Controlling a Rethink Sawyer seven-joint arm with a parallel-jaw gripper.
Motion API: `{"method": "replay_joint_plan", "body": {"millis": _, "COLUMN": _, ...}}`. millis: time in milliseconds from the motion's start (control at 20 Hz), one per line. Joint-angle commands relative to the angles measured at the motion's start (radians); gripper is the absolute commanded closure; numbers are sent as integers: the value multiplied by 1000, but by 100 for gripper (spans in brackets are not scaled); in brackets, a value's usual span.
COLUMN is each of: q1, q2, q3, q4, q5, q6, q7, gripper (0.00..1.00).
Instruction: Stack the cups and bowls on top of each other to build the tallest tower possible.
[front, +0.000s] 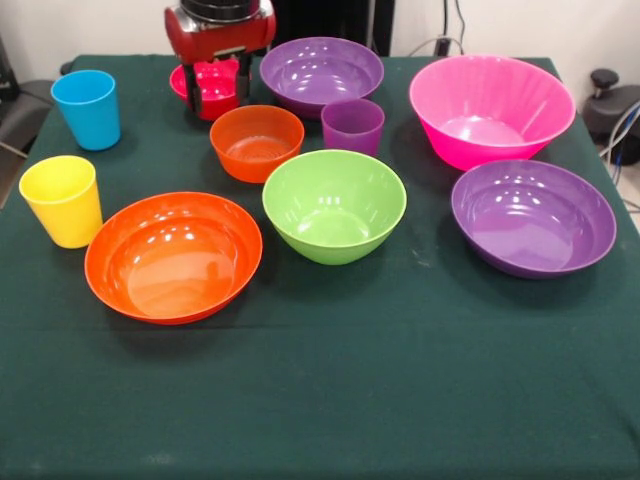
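Nothing is stacked; every piece stands apart on the green tablecloth. My gripper (217, 90) hangs at the far side, low over the small red bowl (180, 82), its black fingers (192, 92) spread apart with part of the bowl between them. Beside it is a purple bowl (321, 72). The small orange bowl (257, 142) and purple cup (352, 125) stand just in front. The green bowl (334, 205) is at the centre, the wide orange bowl (173, 255) to its left. The blue cup (85, 108) and yellow cup (62, 200) stand at the left. The pink bowl (490, 108) and second purple bowl (532, 217) are at the right.
The table (330, 400) is covered in dark green cloth, with bare cloth along the near side. Black chairs and cables show beyond the table's left and right edges.
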Motion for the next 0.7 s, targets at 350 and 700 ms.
{"method": "replay_joint_plan", "body": {"millis": 350, "q1": 35, "q2": 62, "q3": 34, "q4": 60, "q5": -142, "q6": -112, "q7": -164, "gripper": 0}}
{"method": "replay_joint_plan", "body": {"millis": 700, "q1": 34, "q2": 51, "q3": 35, "q4": 51, "q5": -160, "q6": -135, "q7": -157, "gripper": 0}}
